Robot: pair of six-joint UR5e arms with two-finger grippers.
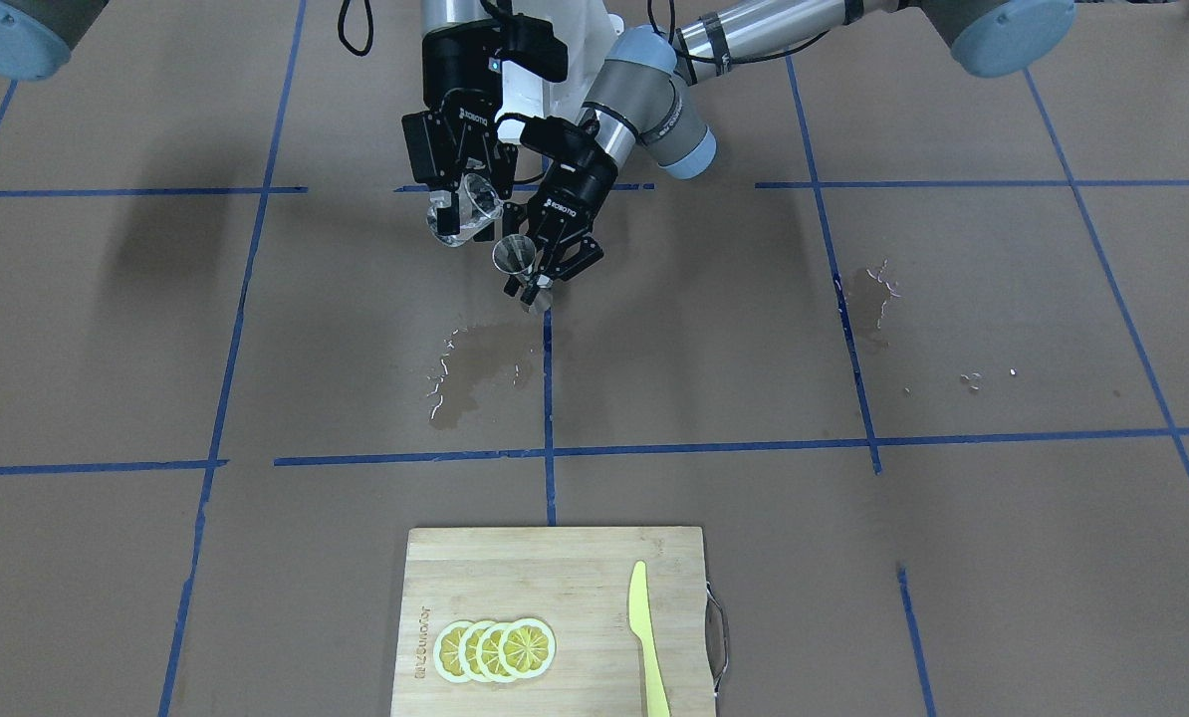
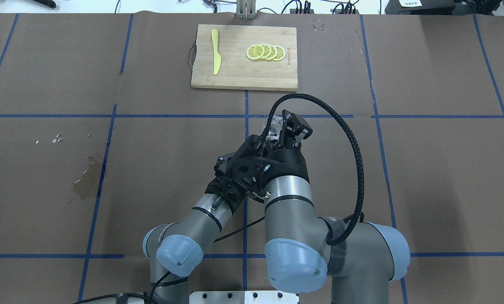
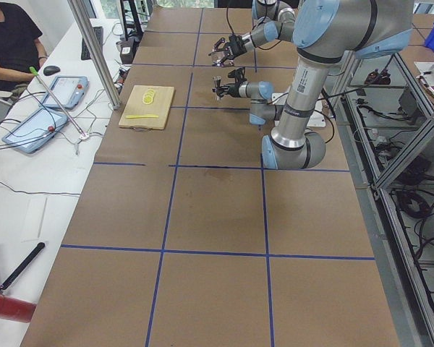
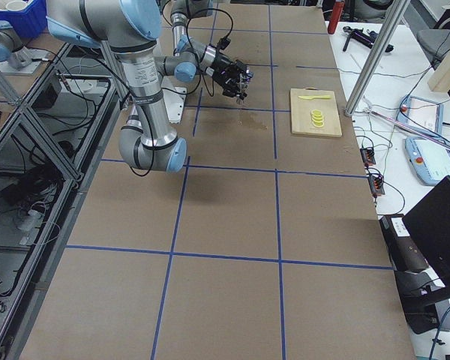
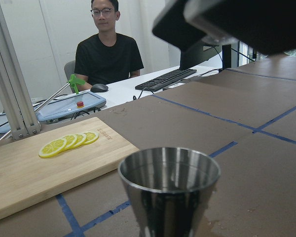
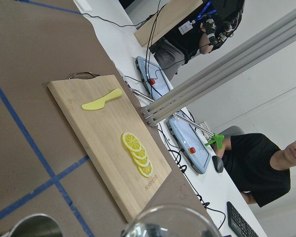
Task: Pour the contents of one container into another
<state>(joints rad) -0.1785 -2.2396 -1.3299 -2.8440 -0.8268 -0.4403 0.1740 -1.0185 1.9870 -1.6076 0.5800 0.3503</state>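
Right gripper [image 1: 463,203], marked "ROBOTIQ" on its black body, is closed around the clear glass cup [image 1: 475,211], a finger on each side. The cup is held above the table [image 1: 853,558], tipped with its lip towards the metal jigger [image 1: 513,255], just beside and slightly above the jigger's open mouth; contact between the two cannot be judged.

Left gripper [image 1: 533,282], also lettered "ROBOTIQ", pinches the jigger at its narrow waist and holds it roughly upright, clear of the table.

The right arm descends steeply from the robot's base. The left arm reaches in from its own side, wrist bent down and inward, so that both wrists meet over the table's centre line.

Below them lies a wet patch [image 1: 475,373]. Farther out, a wooden cutting board [image 1: 555,568] carries overlapping lemon slices [image 1: 495,649], a yellow-green knife [image 1: 646,637] and engraved lettering too small to read.
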